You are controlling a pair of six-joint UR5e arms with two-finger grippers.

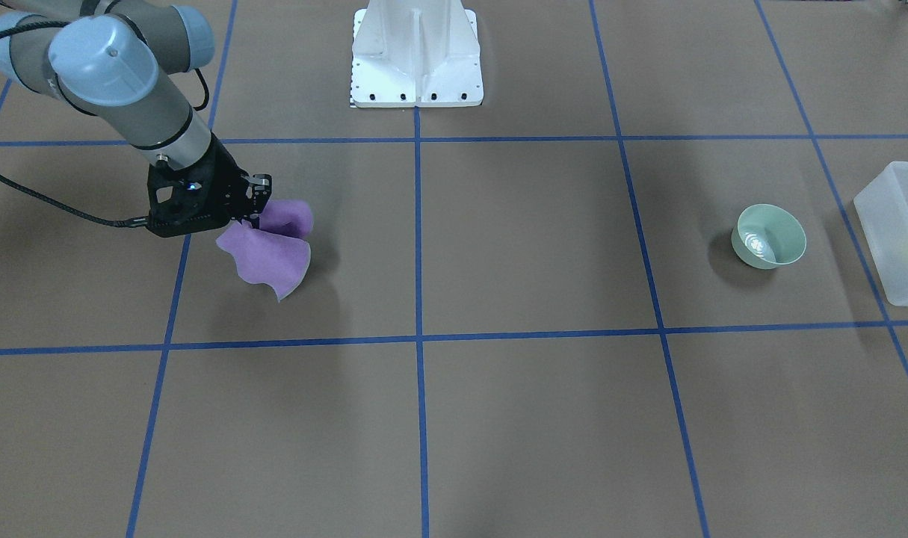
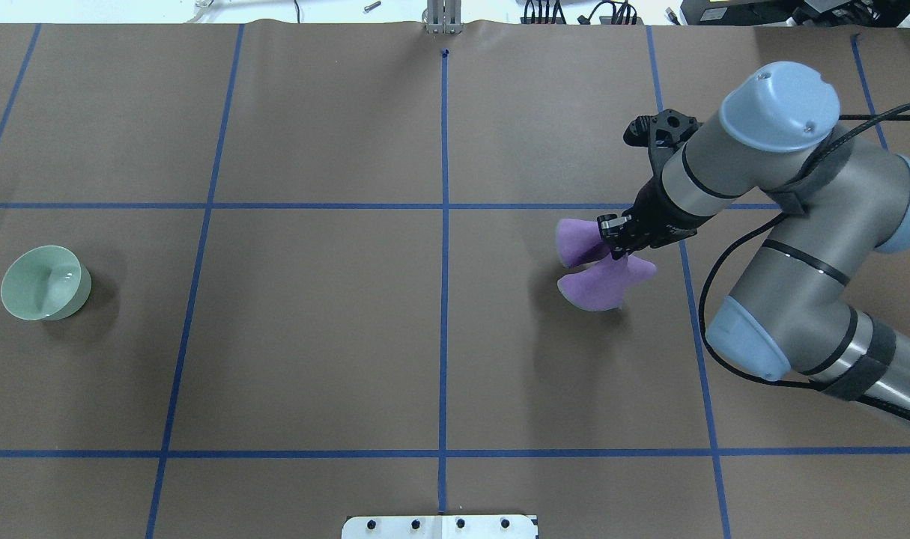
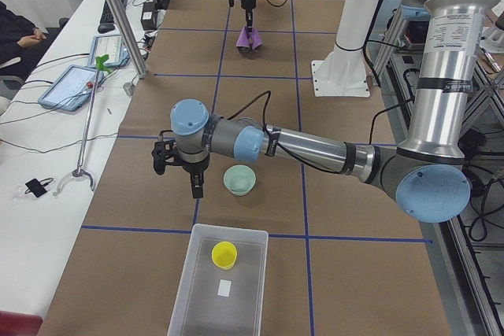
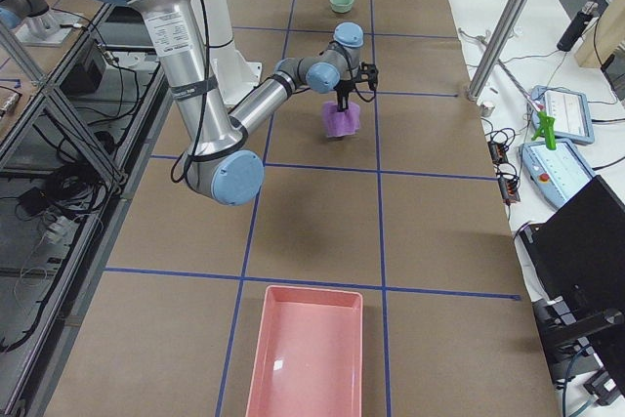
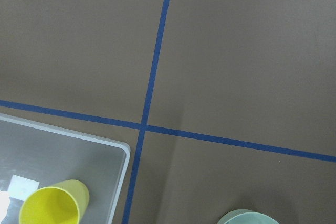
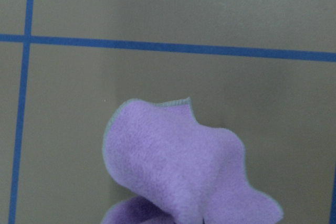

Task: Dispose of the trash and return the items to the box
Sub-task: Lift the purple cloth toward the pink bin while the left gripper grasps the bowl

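My right gripper [image 1: 250,218] is shut on a purple cloth [image 1: 268,255], which hangs from it in folds low over the table; it also shows in the overhead view [image 2: 597,283] and the right wrist view [image 6: 178,161]. The pale green bowl [image 1: 769,236] stands upright on the table. The translucent box [image 3: 197,289] holds the yellow cup [image 3: 224,254] and a small white slip [image 3: 224,287]. My left gripper [image 3: 196,191] points down between the bowl [image 3: 239,179] and the box; I cannot tell whether it is open. The left wrist view shows the cup [image 5: 52,205] in the box [image 5: 118,156].
A pink tray [image 4: 308,349] lies at the table's end on my right. The white robot base [image 1: 416,56] stands at mid table edge. Blue tape lines cross the brown table. Tablets and poles stand along the operators' side [image 3: 79,84].
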